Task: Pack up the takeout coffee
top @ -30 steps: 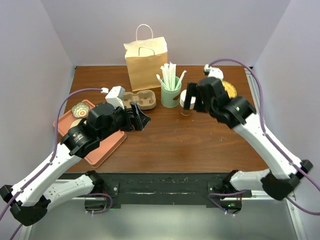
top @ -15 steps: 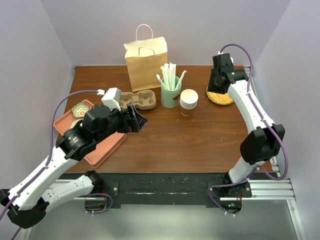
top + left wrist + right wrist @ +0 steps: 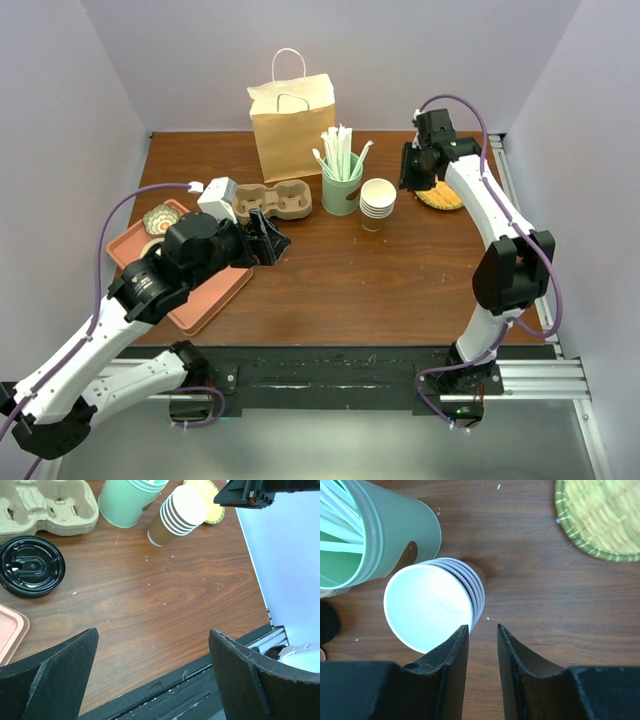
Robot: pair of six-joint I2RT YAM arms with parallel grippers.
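At the back edge of a dark wooden bench [image 3: 380, 280], a tall brown paper bag with twisted handles [image 3: 292, 125], upright. Just right of it, a mint-green tumbler full of white paper-wrapped straws [image 3: 341, 195]. Just beside that, further right, a stack of brown paper cups with white insides [image 3: 377, 203]. In front of the bag, a moulded grey-brown pulp cup carrier [image 3: 272, 200], and just beside its near edge a loose flat black plastic lid [image 3: 31, 572], lying on the wood. Far right, a round woven yellow-green mat [image 3: 443, 197]. Far left, a salmon-pink rectangular tray [image 3: 205, 300] with a small round patterned dish [image 3: 160, 218] at its back corner.

Left pincer [image 3: 152, 631] spread wide and empty, hanging above bare wood just right of the tray, near the black lid and the carrier.

Right pincer [image 3: 481, 627] narrow, only a slim gap between the fingers, bare wood visible through it, nothing gripped. Poised above the bench at the rim of the cup stack, between stack and woven mat.

Cannot make out a lidded brown takeout coffee in any of the views; cannot tell its place.
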